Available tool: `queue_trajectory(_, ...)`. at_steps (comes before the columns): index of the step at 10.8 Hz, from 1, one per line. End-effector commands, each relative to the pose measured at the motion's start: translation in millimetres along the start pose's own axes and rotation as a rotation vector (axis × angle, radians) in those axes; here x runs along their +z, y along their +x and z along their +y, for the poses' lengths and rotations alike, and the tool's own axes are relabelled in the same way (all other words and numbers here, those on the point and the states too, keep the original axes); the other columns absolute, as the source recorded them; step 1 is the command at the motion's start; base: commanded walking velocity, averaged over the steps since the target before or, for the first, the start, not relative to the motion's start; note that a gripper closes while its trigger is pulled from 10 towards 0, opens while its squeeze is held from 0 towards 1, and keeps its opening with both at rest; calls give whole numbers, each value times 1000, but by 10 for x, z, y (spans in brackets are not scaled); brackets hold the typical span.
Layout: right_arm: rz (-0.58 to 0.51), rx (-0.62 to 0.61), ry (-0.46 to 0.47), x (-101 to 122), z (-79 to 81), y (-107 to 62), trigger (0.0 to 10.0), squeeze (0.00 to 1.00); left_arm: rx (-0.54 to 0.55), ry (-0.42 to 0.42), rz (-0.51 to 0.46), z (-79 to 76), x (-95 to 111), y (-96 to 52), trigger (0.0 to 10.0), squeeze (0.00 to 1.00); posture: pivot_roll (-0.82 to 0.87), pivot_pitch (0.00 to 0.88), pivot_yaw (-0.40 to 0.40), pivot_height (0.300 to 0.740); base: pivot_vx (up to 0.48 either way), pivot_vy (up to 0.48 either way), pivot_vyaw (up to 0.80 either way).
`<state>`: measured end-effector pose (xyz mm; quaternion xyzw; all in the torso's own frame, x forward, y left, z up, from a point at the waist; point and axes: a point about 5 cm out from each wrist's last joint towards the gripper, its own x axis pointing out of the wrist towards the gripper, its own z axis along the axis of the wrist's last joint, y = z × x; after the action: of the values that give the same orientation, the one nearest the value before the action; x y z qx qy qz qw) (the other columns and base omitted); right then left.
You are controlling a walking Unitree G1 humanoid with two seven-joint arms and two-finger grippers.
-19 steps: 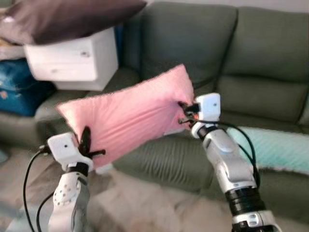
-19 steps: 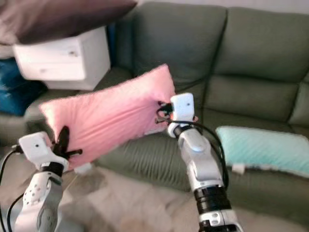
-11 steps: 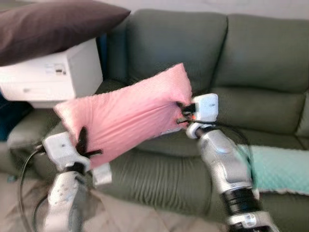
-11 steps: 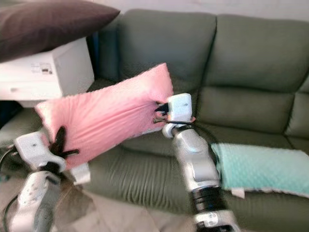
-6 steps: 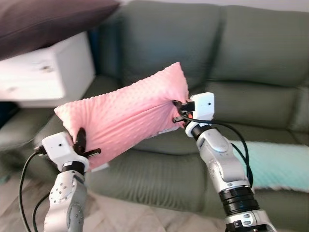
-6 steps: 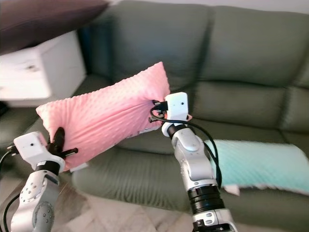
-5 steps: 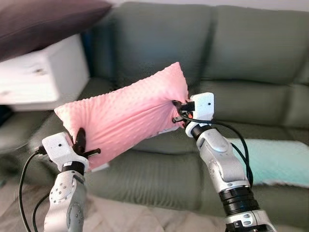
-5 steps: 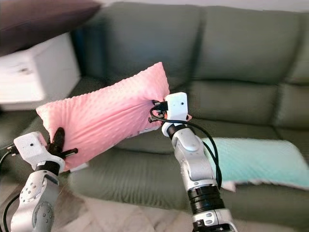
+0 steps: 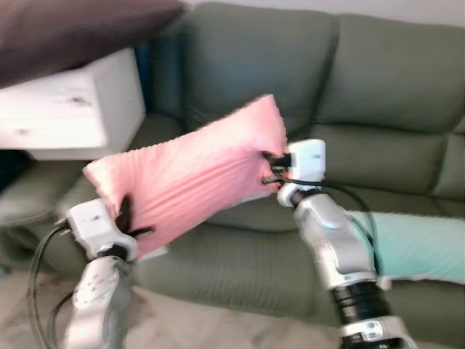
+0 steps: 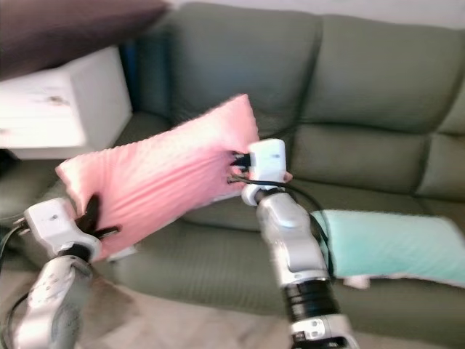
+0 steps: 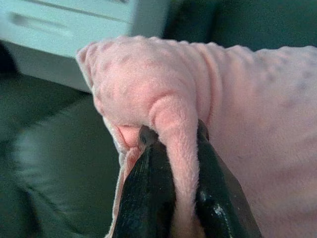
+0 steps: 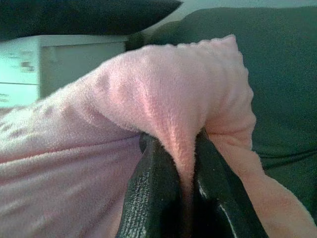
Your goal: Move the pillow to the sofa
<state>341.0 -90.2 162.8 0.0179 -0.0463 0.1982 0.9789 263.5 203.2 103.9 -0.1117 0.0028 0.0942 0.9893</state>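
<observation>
The pillow (image 9: pixel 190 176) is pink plush cloth with a dimpled, matt nap. The sofa (image 9: pixel 392 94) is grey-green upholstery, matt and smooth. The right gripper (image 12: pixel 173 196) has black fingers (image 12: pixel 148 198) with a finely textured surface. The arms (image 9: pixel 333 247) are smooth silver, slightly glossy.

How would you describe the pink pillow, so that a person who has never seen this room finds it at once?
Look at the green sofa. In front of it the pink pillow hangs in the air, pinched at its ends by the left gripper and the right gripper. The mint pillow lies on the seat; the dark cushion rests on a white box.
</observation>
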Motion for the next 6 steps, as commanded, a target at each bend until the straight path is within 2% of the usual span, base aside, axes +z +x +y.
queue_trajectory(1, -37, -45, -16, 97, -130, -15, 10000, 0, 0, 14, 0, -4, 8, 5, 10000, 0, -213, 54, 19, 740, 0, 480, 0)
queue_trajectory(2, -37, -46, -17, 94, -134, -16, 10000, 0, 0, 21, -1, -5, 11, 11, 10000, 0, -212, 54, 19, 740, 0, 480, 0)
queue_trajectory(5, -36, -49, -17, 94, -136, -18, 10000, 0, -5, 27, -6, -11, 12, 7, 10000, 0, -213, 54, 19, 740, 0, 0, 0)
queue_trajectory(6, -36, -50, -18, 92, -137, -18, 10000, 0, -11, -6, -8, -31, 9, 1, 10000, 0, -213, 54, 19, 740, 0, 0, 0)
